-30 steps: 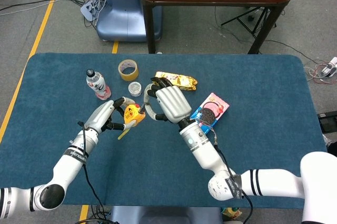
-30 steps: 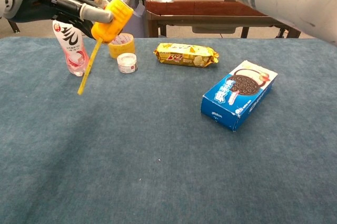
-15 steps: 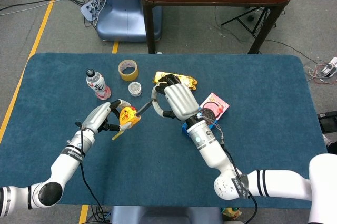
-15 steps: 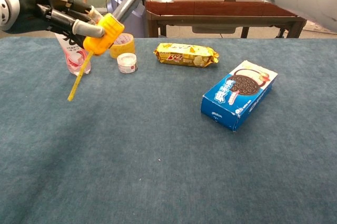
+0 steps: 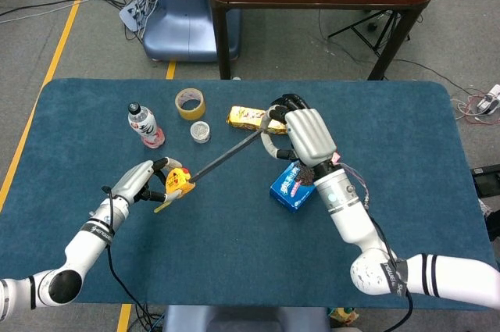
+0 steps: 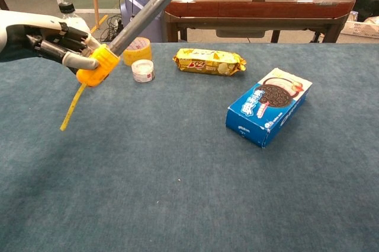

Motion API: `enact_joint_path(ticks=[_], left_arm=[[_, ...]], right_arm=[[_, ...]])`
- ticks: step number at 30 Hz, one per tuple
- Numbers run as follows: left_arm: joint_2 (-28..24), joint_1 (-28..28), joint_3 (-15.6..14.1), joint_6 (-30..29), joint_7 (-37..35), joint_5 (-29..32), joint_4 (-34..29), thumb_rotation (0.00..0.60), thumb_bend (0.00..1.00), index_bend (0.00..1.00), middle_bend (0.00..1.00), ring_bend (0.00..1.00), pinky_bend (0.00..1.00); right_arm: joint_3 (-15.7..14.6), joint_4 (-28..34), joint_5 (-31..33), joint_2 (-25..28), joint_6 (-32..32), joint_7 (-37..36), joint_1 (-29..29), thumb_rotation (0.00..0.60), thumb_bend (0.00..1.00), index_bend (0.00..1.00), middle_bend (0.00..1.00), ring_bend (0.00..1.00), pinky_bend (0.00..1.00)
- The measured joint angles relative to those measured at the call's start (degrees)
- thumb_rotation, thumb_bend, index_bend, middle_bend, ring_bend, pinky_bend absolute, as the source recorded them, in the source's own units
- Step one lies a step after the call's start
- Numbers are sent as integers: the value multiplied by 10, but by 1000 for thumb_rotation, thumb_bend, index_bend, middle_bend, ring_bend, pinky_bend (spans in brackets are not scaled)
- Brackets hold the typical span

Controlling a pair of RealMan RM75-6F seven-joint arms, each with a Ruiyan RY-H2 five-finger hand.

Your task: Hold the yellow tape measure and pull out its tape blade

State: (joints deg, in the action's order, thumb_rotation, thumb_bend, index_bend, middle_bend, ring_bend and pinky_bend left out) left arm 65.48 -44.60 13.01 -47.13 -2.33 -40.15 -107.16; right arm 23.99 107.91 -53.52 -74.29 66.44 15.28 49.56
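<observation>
Head view: left hand (image 5: pixel 139 182) grips the yellow tape measure (image 5: pixel 178 181) above the blue tabletop (image 5: pixel 391 113), on the robot's left side, fingers wrapped around the case. Tape blade (image 5: pixel 226 157) runs out of the case as a straight taut strip, up and to the right, to the right hand (image 5: pixel 301 135), whose fingers are closed on the blade's far end above the yellow snack packet (image 5: pixel 248 118). A short yellow strap hangs down from the case.

Chest view: left hand (image 6: pixel 44 37) holds the case (image 6: pixel 96 66) clear of the table; the blade (image 6: pixel 148 9) rises diagonally out of the top of the frame. Right hand lies outside this view.

On the table: blue cookie box (image 6: pixel 269 105) just beside the right wrist in the head view, a water bottle (image 5: pixel 144 125), a roll of yellow tape (image 5: pixel 190 103), and a small round tin (image 5: pixel 200 132) just beside the roll.
</observation>
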Motion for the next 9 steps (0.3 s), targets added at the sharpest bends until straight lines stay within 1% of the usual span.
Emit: enact_joint_path(ticks=[5,9], left_arm=[[-2,14,-10,13,-15,-29,16,600,262,525,554,428,232],[-1,21,-12,19,-28,-42,23,600,262,526,554,428,231]], right_arm=[[8,7,4,33,-2,-19,-17,600,673,649,469,245,136],[12,12,4,51,-1,-36,-30,600,674,649,469,245,136]])
